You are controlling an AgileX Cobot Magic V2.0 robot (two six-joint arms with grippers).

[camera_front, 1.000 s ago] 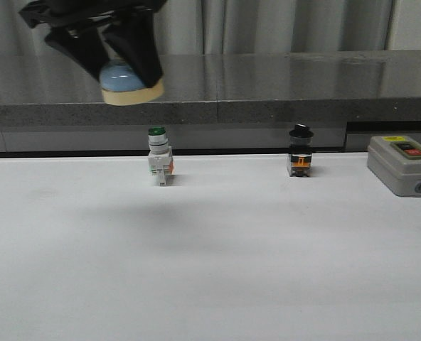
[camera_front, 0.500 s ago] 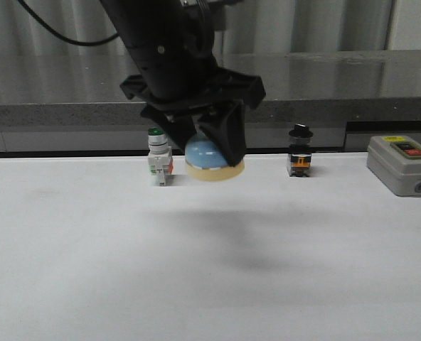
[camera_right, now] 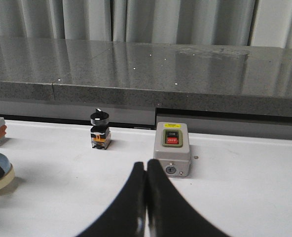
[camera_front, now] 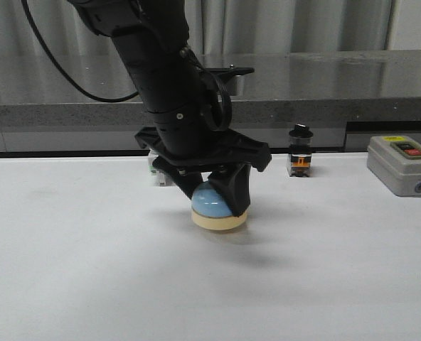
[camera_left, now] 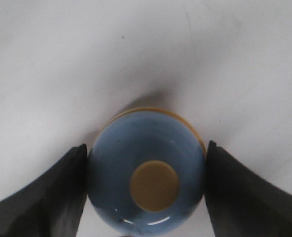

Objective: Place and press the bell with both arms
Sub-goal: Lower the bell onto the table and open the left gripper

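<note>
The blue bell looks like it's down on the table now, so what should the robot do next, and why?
Probably open the left claw and lift away. Its fingers squeeze both sides of the bell, whose base seems to rest on the white table.

The bell (camera_front: pixel 219 207) sits mid-frame on the white table, between the left hand's (camera_front: pixel 214 202) fingers. Behind it, mostly hidden by the arm, stands a push-button switch (camera_front: pixel 154 170); a selector switch (camera_front: pixel 300 151) stands right of centre; a button box (camera_front: pixel 402 164) lies at the right edge.
</note>
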